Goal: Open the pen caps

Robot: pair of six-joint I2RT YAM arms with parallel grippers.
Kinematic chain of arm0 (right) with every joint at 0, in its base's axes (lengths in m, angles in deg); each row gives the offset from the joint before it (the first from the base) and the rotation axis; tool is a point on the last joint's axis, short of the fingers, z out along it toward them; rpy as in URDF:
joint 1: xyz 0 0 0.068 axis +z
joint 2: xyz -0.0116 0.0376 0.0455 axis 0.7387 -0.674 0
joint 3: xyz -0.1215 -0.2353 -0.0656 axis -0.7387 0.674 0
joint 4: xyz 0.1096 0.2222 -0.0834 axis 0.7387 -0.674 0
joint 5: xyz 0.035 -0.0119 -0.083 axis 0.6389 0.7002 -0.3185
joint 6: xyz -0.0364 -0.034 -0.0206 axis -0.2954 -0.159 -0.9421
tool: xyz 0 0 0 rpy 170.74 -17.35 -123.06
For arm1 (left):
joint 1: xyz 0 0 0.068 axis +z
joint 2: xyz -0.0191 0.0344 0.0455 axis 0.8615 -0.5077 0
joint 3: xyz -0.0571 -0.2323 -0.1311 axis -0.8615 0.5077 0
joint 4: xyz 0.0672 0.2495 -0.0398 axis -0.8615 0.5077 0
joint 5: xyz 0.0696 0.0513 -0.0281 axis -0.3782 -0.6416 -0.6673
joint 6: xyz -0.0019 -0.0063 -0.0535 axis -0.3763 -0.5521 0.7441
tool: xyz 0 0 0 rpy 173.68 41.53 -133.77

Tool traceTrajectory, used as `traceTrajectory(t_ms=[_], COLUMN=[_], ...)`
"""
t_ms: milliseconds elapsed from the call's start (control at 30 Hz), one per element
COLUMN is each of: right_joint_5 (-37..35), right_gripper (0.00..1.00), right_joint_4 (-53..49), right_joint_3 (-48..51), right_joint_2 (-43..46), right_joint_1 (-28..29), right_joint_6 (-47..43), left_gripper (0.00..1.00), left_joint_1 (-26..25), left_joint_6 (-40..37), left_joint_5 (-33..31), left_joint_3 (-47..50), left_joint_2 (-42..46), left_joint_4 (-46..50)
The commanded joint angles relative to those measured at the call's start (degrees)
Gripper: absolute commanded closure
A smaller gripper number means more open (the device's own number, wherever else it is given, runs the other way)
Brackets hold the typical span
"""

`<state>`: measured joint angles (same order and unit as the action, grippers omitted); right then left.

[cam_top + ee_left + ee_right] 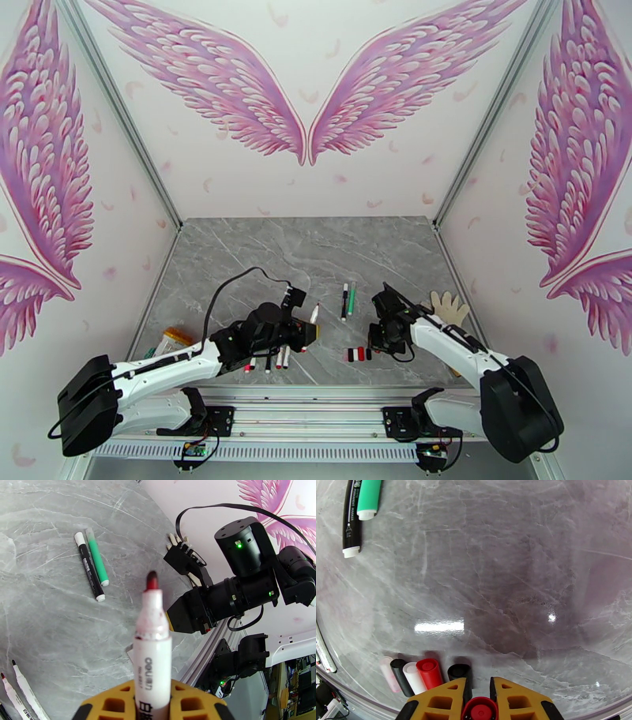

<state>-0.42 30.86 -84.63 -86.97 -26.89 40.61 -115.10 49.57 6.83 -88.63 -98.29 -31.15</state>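
Observation:
My left gripper (152, 707) is shut on a white-barrelled pen (152, 649) whose bare red tip points up and away; in the top view this pen (314, 314) sticks out of the left gripper (306, 331). Just right of centre, my right gripper (378, 341) hangs low over the table. Seen from the right wrist, the right gripper (480, 701) is shut on a red pen cap (480, 711). Several loose pen caps (429, 673), pink, black, white, red and black, lie in a row just in front of it.
A capped black pen (90, 567) and a green pen (97, 557) lie side by side mid-table. Several uncapped pens (268, 363) lie near the front edge by the left arm. A white glove (449, 308) rests at the right, an orange-yellow object (175, 338) at the left.

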Motion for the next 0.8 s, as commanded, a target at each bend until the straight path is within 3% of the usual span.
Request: traceTrajectory(t_ms=[0, 367, 767], right_joint_5=[-0.43, 0.62, 2.78], right_gripper=[0.85, 0.73, 0.7], right_joint_4=[1.1, 1.27, 1.62], right_joint_3=[1.21, 1.05, 1.33], right_joint_2=[-0.72, -1.86, -1.19], right_joint_1=[-0.14, 0.01, 0.36], right_joint_6=[0.77, 0.38, -0.11], left_gripper=[0.96, 0.96, 0.96], left_joint_1=[-0.2, -0.19, -0.36], left_joint_6=[-0.21, -0.55, -0.69], left_joint_5=[-0.57, -0.66, -0.2], left_joint_3=[0.63, -0.03, -1.16], left_joint_2=[1.02, 0.59, -1.01], left_joint_4=[1.1, 1.85, 2.38])
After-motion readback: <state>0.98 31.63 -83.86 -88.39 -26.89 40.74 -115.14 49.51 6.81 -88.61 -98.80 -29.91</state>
